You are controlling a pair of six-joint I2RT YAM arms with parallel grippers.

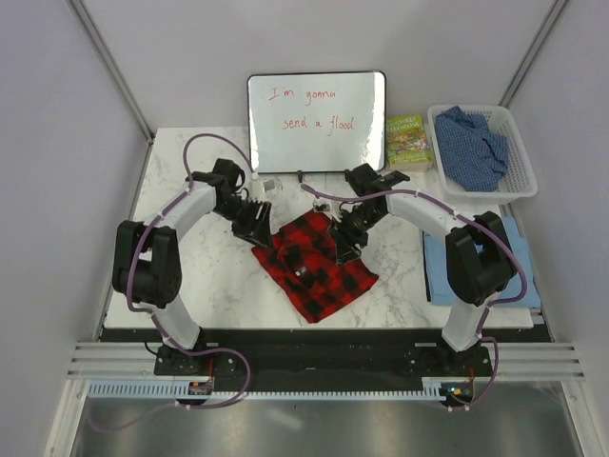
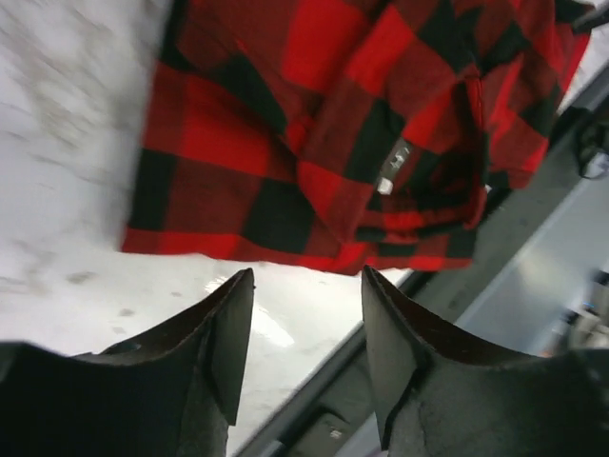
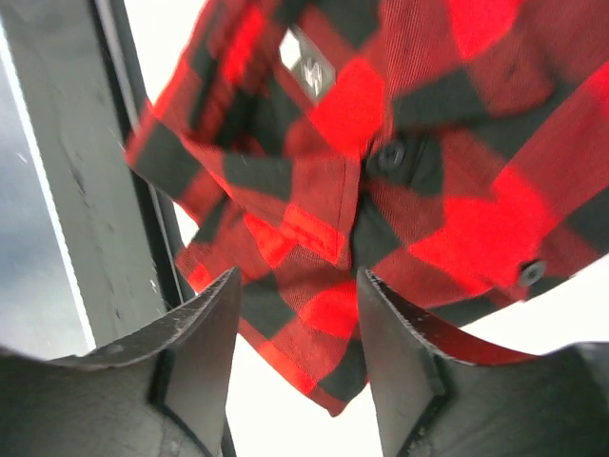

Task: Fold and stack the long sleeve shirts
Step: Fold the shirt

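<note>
You see the red-and-black checked flannel (image 1: 314, 267) lying in the middle of the marble table (image 1: 209, 276), already gathered into a compact, tilted rectangle, which suggests its fold is near done. Your left gripper (image 1: 255, 224) hovers at the shirt's far left corner and your right gripper (image 1: 344, 246) over its far right edge, one on each side so the cloth can be squared or lifted evenly. In both wrist views the jaws stand spread and hold nothing, and the flannel lies beyond the left fingertips (image 2: 238, 286) and beneath the right ones. The plain light blue shirt (image 1: 435, 276) lies flat at the table's right edge, likely the stack's base, and the darker blue speckled shirt (image 1: 473, 145) waits crumpled in the white basket (image 1: 520, 162)
</note>
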